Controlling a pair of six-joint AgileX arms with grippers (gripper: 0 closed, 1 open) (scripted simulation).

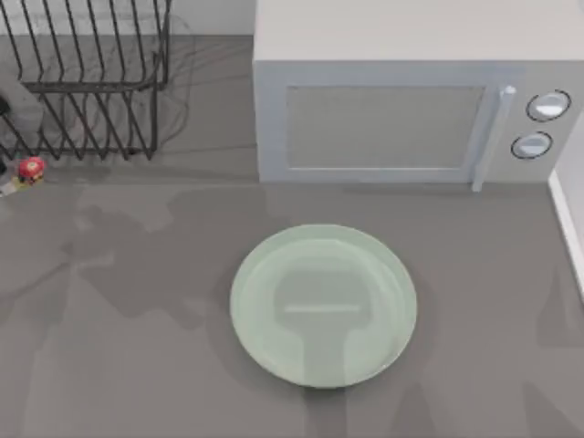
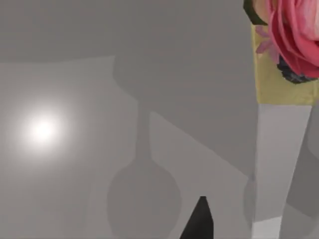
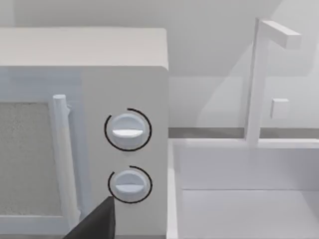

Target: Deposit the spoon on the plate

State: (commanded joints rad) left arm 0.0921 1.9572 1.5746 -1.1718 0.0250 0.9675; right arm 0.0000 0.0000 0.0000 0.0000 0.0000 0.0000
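Spoon far left, off plate

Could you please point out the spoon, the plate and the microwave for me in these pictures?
spoon [image 1: 30, 168], top view, its red-and-yellow knob at the table's left edge.
plate [image 1: 265, 265], top view, its pale-green rim.
microwave [image 1: 383, 128], top view, its door window.

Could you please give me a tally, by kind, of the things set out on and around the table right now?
Plate: 1
Spoon: 1
Microwave: 1
Wire dish rack: 1
Sink: 1
Total: 5
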